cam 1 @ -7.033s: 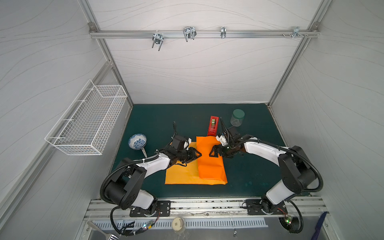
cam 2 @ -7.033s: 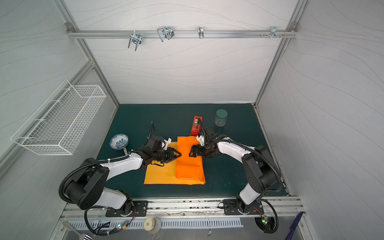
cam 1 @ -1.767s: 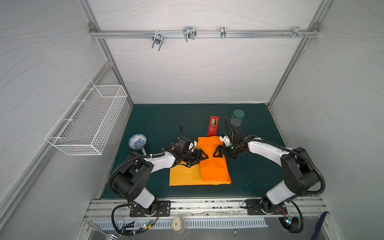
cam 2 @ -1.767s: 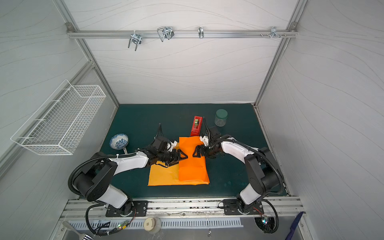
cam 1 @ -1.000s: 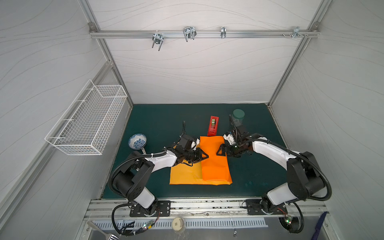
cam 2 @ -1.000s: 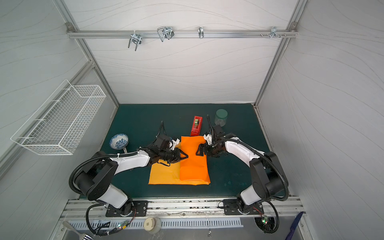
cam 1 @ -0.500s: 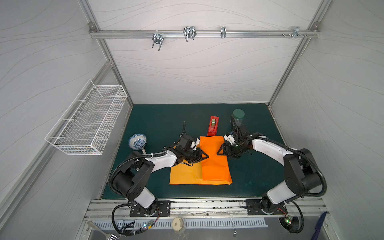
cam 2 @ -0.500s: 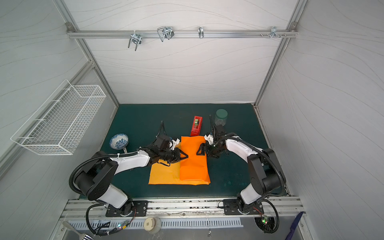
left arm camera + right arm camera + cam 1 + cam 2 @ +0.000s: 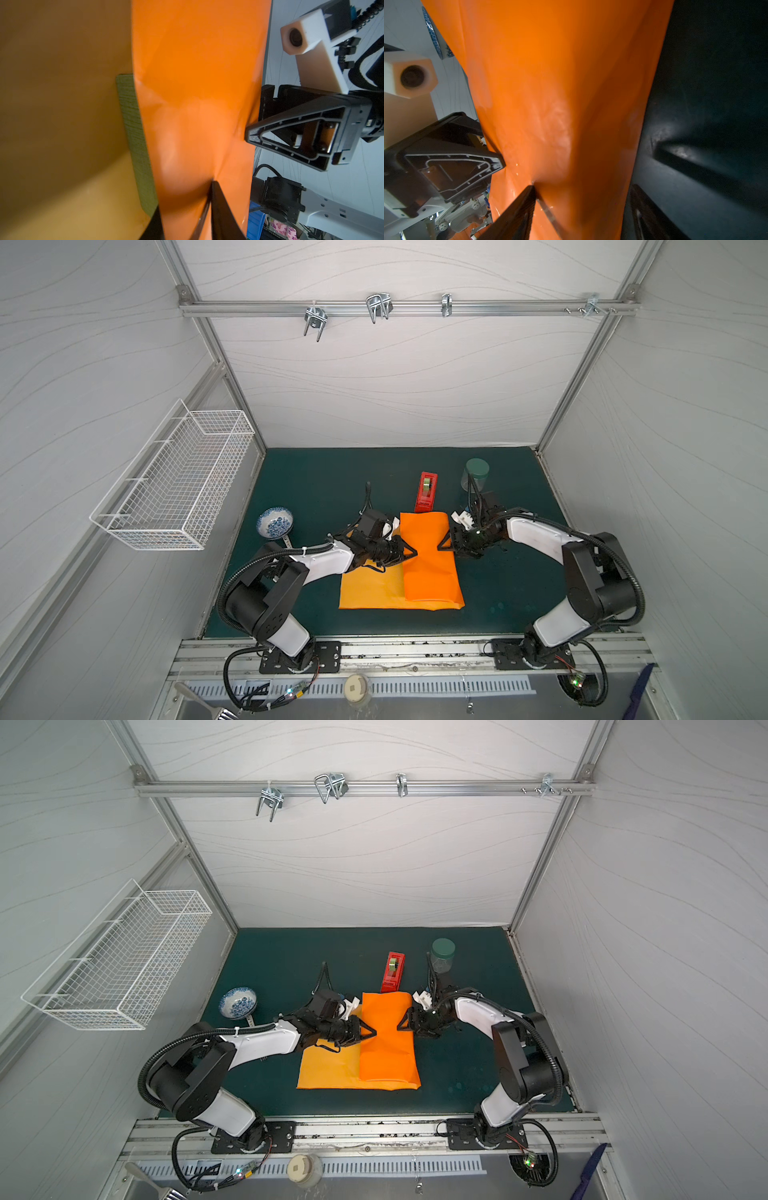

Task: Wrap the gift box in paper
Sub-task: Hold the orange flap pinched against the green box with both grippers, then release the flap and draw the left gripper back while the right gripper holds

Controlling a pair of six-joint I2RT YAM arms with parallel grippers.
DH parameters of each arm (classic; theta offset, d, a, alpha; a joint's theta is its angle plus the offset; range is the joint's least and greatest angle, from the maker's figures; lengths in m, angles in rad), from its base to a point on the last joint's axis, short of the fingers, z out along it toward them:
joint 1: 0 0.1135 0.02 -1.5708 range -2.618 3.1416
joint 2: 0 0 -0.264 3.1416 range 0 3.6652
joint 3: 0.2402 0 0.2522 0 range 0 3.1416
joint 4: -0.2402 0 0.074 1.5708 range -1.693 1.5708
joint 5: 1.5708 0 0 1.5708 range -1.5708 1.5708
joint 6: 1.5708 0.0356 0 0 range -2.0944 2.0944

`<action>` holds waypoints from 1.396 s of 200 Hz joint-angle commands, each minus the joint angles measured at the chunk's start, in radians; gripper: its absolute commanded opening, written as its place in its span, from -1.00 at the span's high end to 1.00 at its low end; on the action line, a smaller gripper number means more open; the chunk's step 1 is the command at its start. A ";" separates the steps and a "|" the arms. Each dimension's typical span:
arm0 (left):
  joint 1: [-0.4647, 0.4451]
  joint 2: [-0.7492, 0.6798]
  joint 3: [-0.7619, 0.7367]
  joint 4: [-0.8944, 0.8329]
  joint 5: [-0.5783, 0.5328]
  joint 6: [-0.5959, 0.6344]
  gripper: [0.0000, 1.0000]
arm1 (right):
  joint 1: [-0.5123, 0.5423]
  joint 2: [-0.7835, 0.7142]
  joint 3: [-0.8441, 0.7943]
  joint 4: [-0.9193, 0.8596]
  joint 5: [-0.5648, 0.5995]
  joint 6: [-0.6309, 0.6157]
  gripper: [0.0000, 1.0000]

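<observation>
gift box [image 9: 135, 135]: only a narrow olive-green strip shows, in my left wrist view, along the edge of the bright orange flap. in both top views the paper hides it.

paper [image 9: 430, 568]: lies mid-mat [image 9: 324, 485]. a yellower layer is flat on the left and a brighter flap is folded over the right part.

left pincer [image 9: 413, 552]: clamped on the paper at the flap's left edge. one finger [image 9: 218, 199] dents the flap from above, the other sits at the edge by the green strip.

right pincer [image 9: 441, 545]: jaws parted, straddling the flap's right edge. one fingertip [image 9: 529, 191] touches the top of the paper. the other is over the mat just beside the edge; cannot tell if it touches.

pincer tips face each other across the flap, near but apart.

surroundings: red tape dispenser [image 9: 427, 491] just behind the paper, green-lidded jar [image 9: 475, 475] behind the right pincer, blue-patterned bowl [image 9: 275, 522] well to the left.
</observation>
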 commanded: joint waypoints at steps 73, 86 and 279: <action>-0.007 -0.008 0.023 -0.140 -0.094 0.028 0.02 | -0.003 0.019 -0.100 0.034 0.082 0.022 -0.32; -0.004 -0.029 0.033 -0.155 -0.105 0.027 -0.11 | -0.004 0.016 -0.110 0.037 0.092 0.027 -0.31; 0.205 -0.557 -0.227 -0.732 -0.595 -0.024 -0.44 | 0.000 0.025 -0.141 0.070 0.112 0.021 -0.30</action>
